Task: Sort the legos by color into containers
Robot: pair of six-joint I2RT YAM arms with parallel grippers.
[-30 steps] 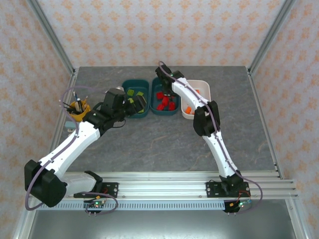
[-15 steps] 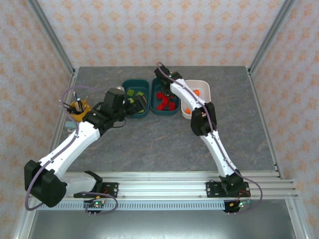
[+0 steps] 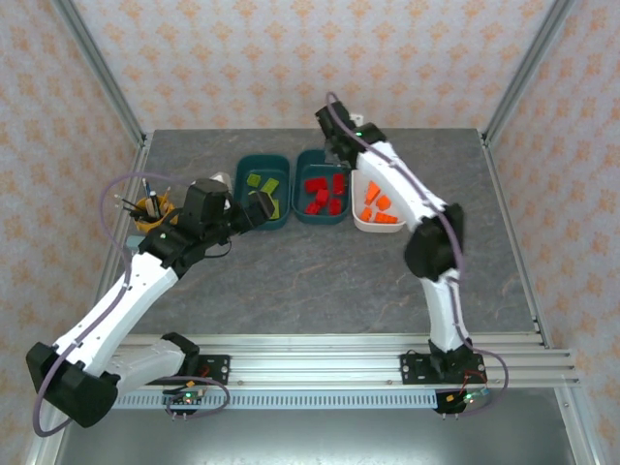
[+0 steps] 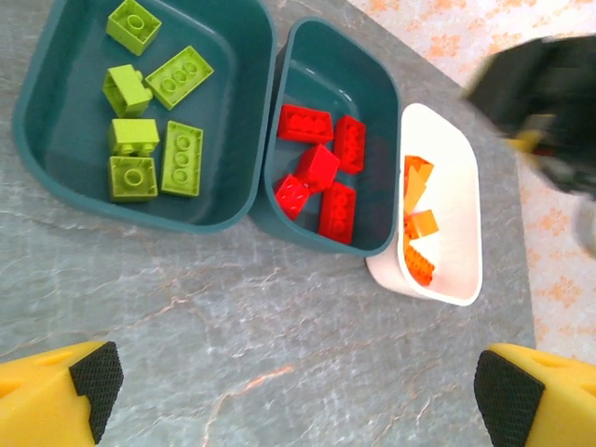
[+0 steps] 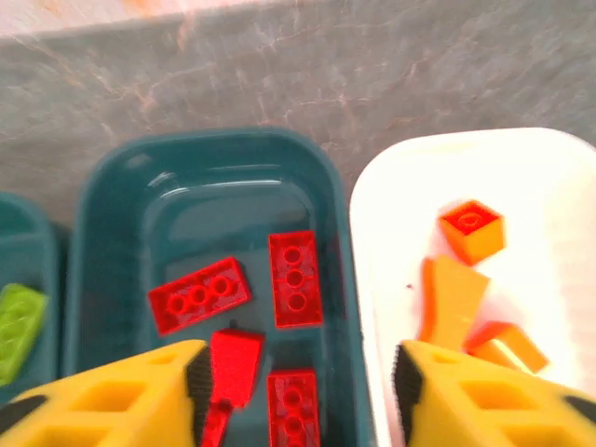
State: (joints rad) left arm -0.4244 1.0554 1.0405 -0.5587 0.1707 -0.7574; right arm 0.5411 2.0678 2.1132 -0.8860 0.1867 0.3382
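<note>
Grey marbled table (image 3: 320, 281) carries three trays side by side near its far edge: the left teal tray (image 4: 65, 98) holds the green legos (image 4: 182, 158), the middle teal tray (image 4: 321, 79) the red legos (image 4: 337, 209), the white tray (image 4: 456, 205) the orange legos (image 4: 419, 223). The left gripper (image 4: 300, 386) hangs by the left teal tray's near end, jaws spread wide, empty. The right gripper (image 5: 303, 377) hovers over the middle teal tray's far end, fingers parted, gripping nothing
</note>
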